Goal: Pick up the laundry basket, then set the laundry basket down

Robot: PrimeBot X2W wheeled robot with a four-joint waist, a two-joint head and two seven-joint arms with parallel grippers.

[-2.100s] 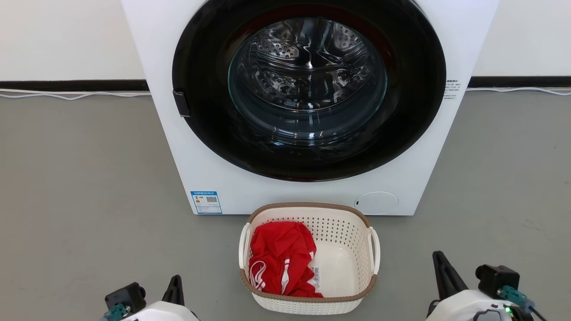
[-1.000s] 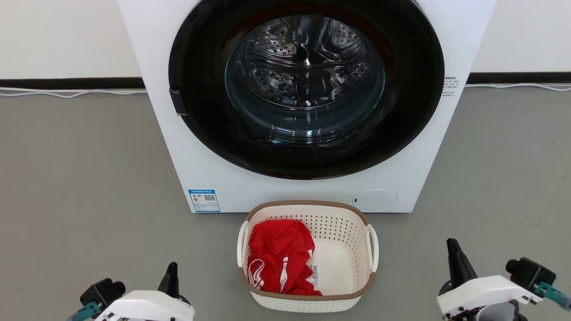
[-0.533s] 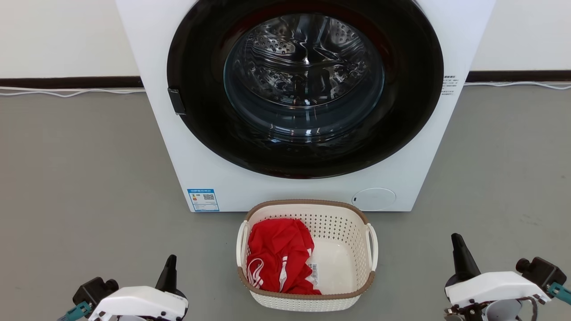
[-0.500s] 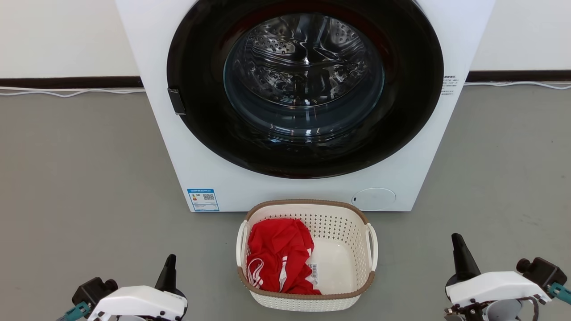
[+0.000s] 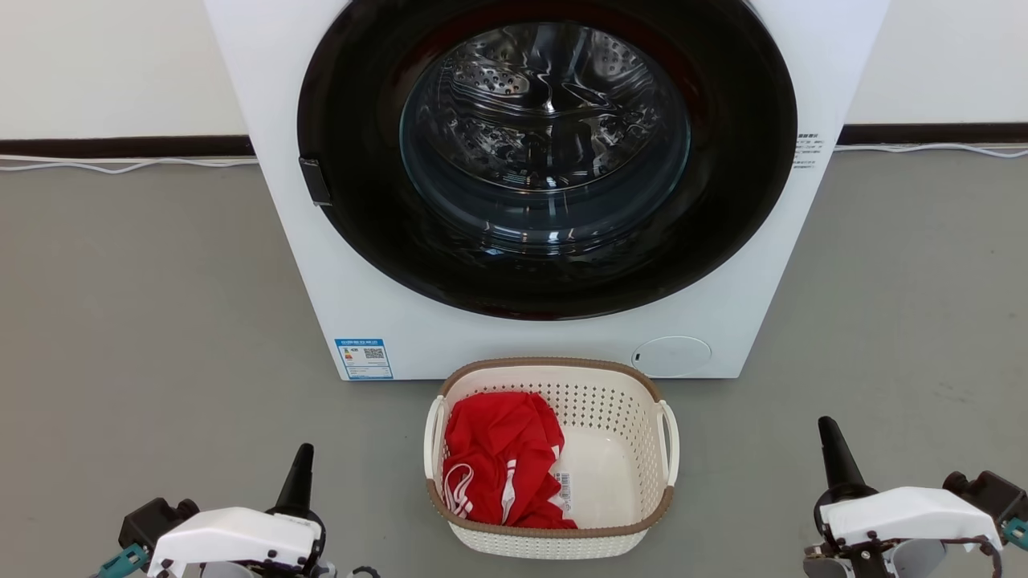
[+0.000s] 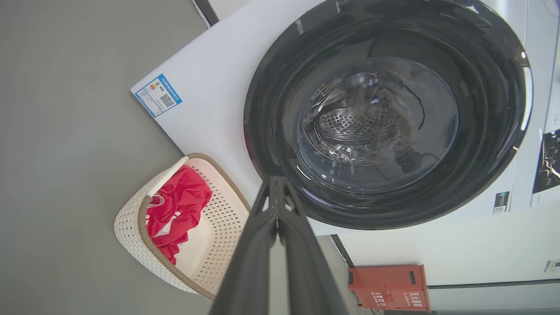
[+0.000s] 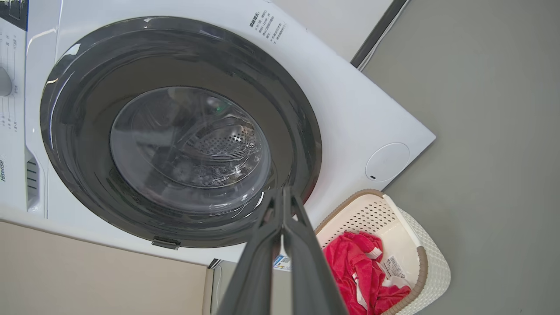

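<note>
The laundry basket (image 5: 610,405) stands upright on the grey floor (image 5: 161,321), midway between the two arms and just in front of the washing machine (image 5: 385,321). Whether its far rim touches the machine's front panel cannot be told. A red garment (image 5: 498,461) with white stripes lies in the left half of the basket. The right half shows bare bottom, with a barcode sticker (image 5: 566,488) just beside the garment. A white left handle (image 5: 432,437) and a white right handle (image 5: 671,441) loop along the two sides.

The left gripper (image 5: 303,457) is at the near left, well apart from the basket, pointing toward the far side. It is closed and holds nothing. In the left wrist view its two dark fingers (image 6: 258,245) meet at the tips with nothing between them.

The right gripper (image 5: 829,433) is at the near right, also well apart from the basket and pointing toward the far side. It is closed and empty, and the right wrist view shows its tips pressed together.

The machine's round dark door (image 5: 353,201) has a glass window through which the steel drum (image 5: 546,104) is visible. A blue label (image 5: 363,358) sits at the lower left of the front panel and a round cover (image 5: 671,356) at the lower right. A white cable (image 5: 120,167) runs along the foot of the far wall.
</note>
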